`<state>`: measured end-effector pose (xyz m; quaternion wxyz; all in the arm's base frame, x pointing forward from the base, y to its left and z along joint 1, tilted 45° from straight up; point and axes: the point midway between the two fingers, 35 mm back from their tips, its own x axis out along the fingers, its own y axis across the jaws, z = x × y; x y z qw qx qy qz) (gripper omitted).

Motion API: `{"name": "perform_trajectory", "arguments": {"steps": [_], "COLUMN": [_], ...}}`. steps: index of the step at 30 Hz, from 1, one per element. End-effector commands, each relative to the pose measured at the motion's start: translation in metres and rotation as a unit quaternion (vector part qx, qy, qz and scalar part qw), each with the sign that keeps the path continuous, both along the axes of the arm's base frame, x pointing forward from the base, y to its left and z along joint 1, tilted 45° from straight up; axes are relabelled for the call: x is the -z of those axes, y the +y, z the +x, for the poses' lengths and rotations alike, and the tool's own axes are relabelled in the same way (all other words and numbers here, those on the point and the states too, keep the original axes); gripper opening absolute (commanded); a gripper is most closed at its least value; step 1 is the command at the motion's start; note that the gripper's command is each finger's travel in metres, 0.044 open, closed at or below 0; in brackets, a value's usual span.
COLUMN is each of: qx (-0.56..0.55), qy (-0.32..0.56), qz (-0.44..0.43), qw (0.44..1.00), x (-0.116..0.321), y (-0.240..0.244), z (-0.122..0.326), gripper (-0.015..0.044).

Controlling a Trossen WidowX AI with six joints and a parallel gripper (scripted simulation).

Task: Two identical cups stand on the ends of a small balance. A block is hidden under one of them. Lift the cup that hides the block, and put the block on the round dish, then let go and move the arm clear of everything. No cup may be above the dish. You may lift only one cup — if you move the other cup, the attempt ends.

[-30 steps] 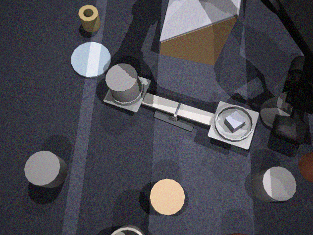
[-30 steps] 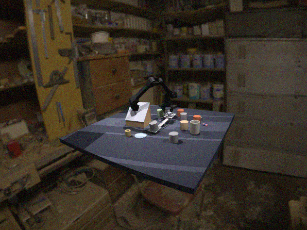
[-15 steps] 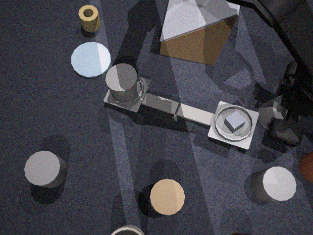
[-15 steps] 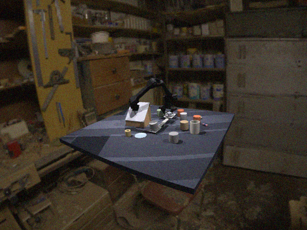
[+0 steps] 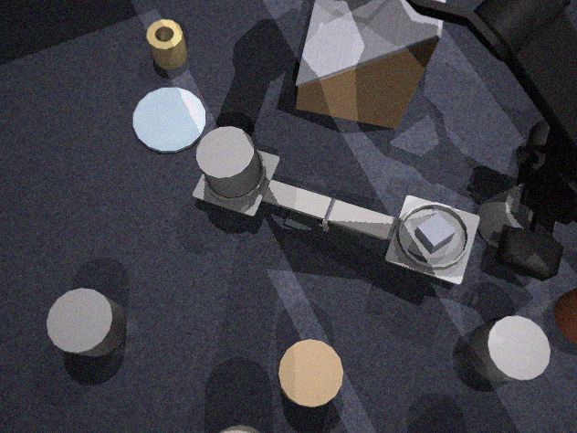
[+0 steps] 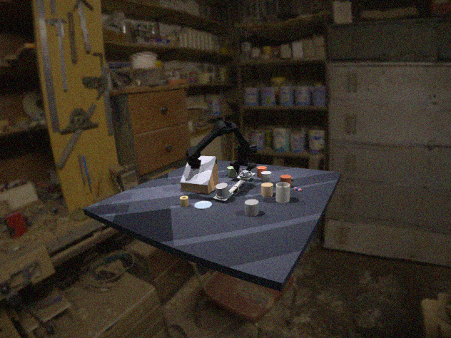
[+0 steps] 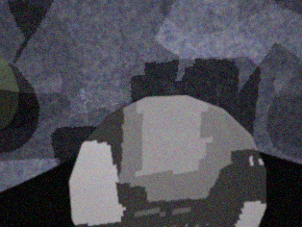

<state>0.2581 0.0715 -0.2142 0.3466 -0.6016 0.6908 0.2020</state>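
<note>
One cup (image 5: 495, 222) pinched in tool (image 5: 512, 233), half hidden; block (image 5: 434, 232) bare; no writing readable.

A wooden wedge block (image 5: 368, 69) with a pale sloped face serves as landmark; a yellow ring-shaped cylinder (image 5: 166, 42) stands well to its left; a tan cylinder (image 5: 310, 372) sits far below it, toward the near edge; a grey cylinder (image 5: 79, 320) lies down and far left of it; a pale grey cylinder (image 5: 518, 347) lies down and right of it; a rust-coloured one (image 5: 567, 314) shows at the right edge.
</note>
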Motion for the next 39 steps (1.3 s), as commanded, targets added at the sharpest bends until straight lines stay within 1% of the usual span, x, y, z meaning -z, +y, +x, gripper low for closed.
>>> {"name": "perform_trajectory", "arguments": {"steps": [1,2,6,13,17,20,24,36,39], "qx": [0.001,0.000,-0.003,-0.003,0.010,0.032,0.063,0.209,0.217], "qy": [-0.001,-0.002,-0.002,-0.002,-0.033,-0.053,-0.080,-0.207,-0.213], "qz": [0.000,0.001,0.001,0.001,0.021,0.019,0.016,-0.010,-0.012], "qw": [1.000,1.000,1.000,1.000,0.999,0.998,0.995,0.956,0.953], "x": [-0.002,-0.006,-0.037,-0.038,-0.045,-0.056,-0.072,-0.152,-0.156], "y": [0.002,0.007,0.037,0.038,0.045,0.041,0.034,-0.009,-0.012], "z": [0.001,0.001,0.003,0.002,0.016,0.023,0.031,0.059,0.060], "gripper": [0.0420,0.0440,0.0440,0.0440,0.0335,0.0260,0.0260,0.0260,0.0260]}}
